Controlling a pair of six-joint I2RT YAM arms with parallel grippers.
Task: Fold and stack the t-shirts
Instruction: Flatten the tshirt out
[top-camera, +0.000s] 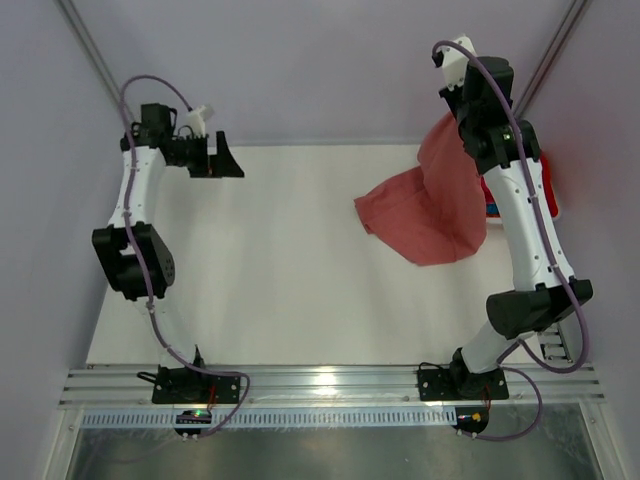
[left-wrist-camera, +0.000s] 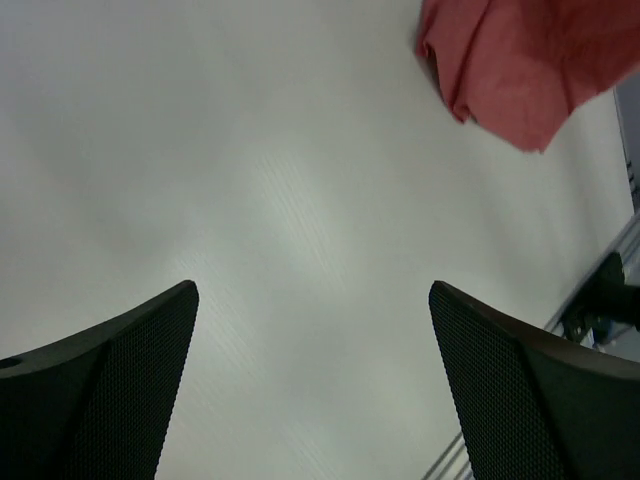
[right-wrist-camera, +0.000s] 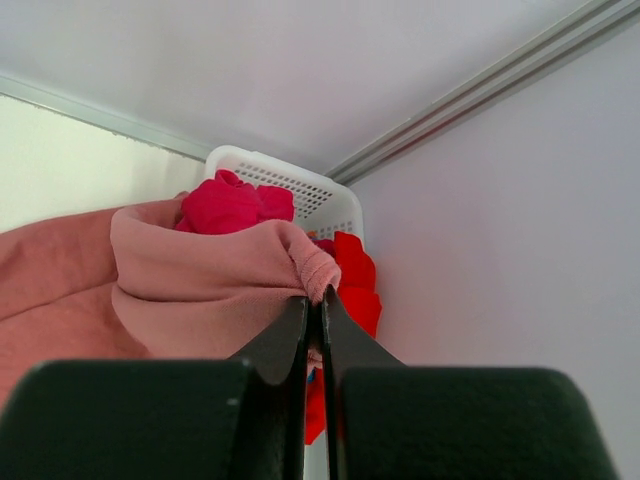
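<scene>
Right gripper (right-wrist-camera: 313, 305) is clamped on an edge of the salmon t-shirt (top-camera: 430, 210), which drapes at centre right of the top view. Left gripper (left-wrist-camera: 313, 290) stands apart, empty. The fabric is likely light and limp; grip it at edges or corners.

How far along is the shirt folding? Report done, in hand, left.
Done: nothing; no folded shirt lies on the white table. In hand: the right gripper is shut on the salmon-pink cotton t-shirt, held up unfolded near the white plastic basket; the left gripper is open over bare table. Left: folding this one, plus the magenta shirt and bright red shirt in the basket.
</scene>
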